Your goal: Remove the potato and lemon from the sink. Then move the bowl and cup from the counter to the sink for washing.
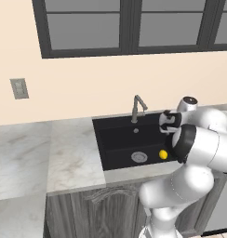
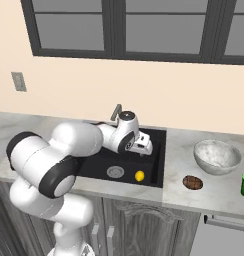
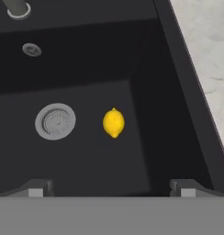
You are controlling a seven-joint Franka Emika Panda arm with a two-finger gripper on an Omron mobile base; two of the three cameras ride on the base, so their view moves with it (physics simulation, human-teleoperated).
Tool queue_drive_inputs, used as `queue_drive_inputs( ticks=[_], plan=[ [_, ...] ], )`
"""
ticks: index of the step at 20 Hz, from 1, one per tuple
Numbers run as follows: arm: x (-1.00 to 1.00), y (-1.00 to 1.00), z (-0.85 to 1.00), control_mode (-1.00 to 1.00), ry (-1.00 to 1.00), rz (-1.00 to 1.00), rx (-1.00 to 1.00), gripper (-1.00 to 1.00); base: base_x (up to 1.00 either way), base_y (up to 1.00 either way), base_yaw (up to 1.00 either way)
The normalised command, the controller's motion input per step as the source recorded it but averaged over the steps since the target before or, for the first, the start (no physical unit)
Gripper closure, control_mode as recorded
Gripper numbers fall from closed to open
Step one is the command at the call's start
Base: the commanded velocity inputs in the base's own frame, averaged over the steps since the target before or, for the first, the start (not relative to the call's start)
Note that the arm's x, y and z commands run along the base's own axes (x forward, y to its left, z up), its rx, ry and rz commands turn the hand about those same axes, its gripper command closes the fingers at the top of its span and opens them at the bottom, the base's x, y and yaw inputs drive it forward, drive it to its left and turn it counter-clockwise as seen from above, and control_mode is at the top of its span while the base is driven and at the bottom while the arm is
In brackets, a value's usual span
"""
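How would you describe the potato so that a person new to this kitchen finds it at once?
Start at the black sink and go right onto the marble counter. The potato lies there, in front of the big marbled bowl: a small dark-brown lump, unlike the yellow lemon.

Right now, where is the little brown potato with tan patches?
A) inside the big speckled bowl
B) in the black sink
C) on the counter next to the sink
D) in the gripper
C: the small brown potato lies on the marble counter, between the black sink and the whitish speckled bowl.
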Motion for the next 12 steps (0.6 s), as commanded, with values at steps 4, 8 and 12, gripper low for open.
queue_drive_inputs(
  ticks=[4, 8, 12],
  plan=[
    [0.09, 0.00, -0.13, -1.00, 0.00, 0.00, 0.00, -1.00, 0.00, 0.00, 0.00],
    [0.13, 0.00, -0.11, -1.00, 0.00, 0.00, 0.00, -1.00, 0.00, 0.00, 0.00],
    [0.13, 0.00, -0.09, -1.00, 0.00, 0.00, -0.01, -1.00, 0.00, 0.00, 0.00]
  ],
)
